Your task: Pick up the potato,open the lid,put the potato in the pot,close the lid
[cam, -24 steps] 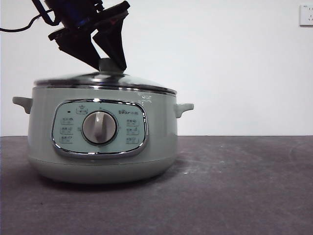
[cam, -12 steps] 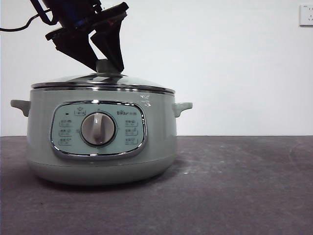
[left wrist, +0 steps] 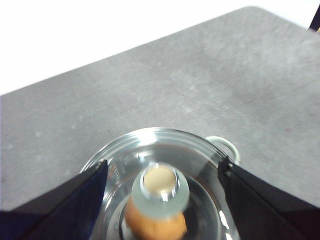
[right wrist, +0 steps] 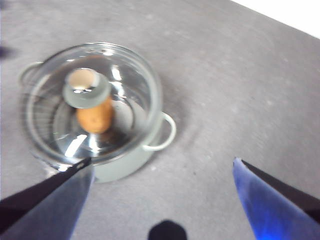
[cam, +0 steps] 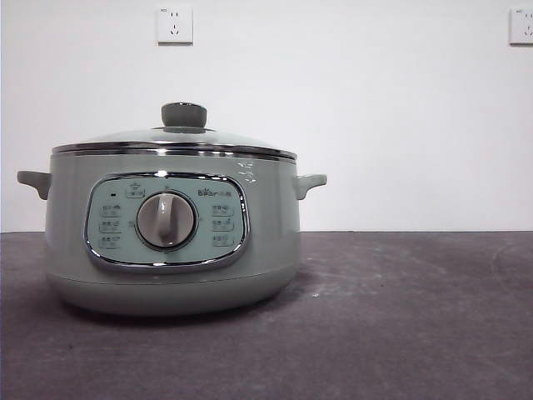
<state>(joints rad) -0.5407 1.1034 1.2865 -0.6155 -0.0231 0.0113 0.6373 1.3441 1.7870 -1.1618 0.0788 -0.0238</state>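
The sage-green pot (cam: 171, 250) stands on the left of the table with the glass lid (cam: 175, 137) seated flat on its rim and the knob (cam: 184, 114) free. Through the glass the orange-brown potato (left wrist: 155, 227) lies inside the pot, and the right wrist view also shows the potato (right wrist: 95, 117). My left gripper (left wrist: 164, 162) hangs open above the lid (left wrist: 195, 160), its jaws wide on either side of the knob (left wrist: 160, 184) and apart from it. My right gripper (right wrist: 161, 160) is open and empty, higher up and off to the side of the pot (right wrist: 120, 167).
The dark grey table (cam: 400, 317) stretches to the right of the pot. Two wall outlets (cam: 174, 25) (cam: 521, 25) sit on the white wall behind. The pot's side handle (right wrist: 162, 132) sticks out toward the open table.
The gripper that was shut around the lid's knob has let go and risen out of the front view. The lid stays seated on the pot.
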